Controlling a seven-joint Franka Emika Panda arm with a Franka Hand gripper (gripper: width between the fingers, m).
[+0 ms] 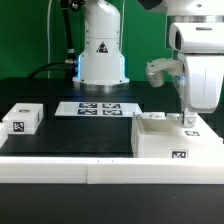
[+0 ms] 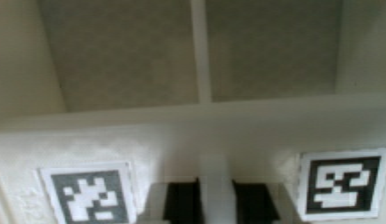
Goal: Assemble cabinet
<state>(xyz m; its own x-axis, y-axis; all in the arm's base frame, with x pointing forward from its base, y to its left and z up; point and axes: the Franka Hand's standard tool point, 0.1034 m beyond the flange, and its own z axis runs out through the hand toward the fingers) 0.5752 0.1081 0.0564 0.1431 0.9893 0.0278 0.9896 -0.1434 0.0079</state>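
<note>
The cabinet (image 1: pixel 160 140), a large white box with black-and-white tags, stands on the black table at the exterior view's right. My gripper (image 1: pixel 186 124) reaches straight down onto its top. In the wrist view the two dark fingers (image 2: pixel 172 203) stand on either side of a thin white part of the cabinet (image 2: pixel 208 120), with the gripper (image 2: pixel 211 198) shut on that part. Two tags (image 2: pixel 87 195) flank the fingers. Beyond them lies the cabinet's hollow grey inside, split by a white divider.
A small white tagged block (image 1: pixel 22 120) lies at the exterior view's left. The marker board (image 1: pixel 100 108) lies flat in the middle, in front of the robot base (image 1: pixel 102 55). A white border (image 1: pixel 100 170) runs along the table's near edge.
</note>
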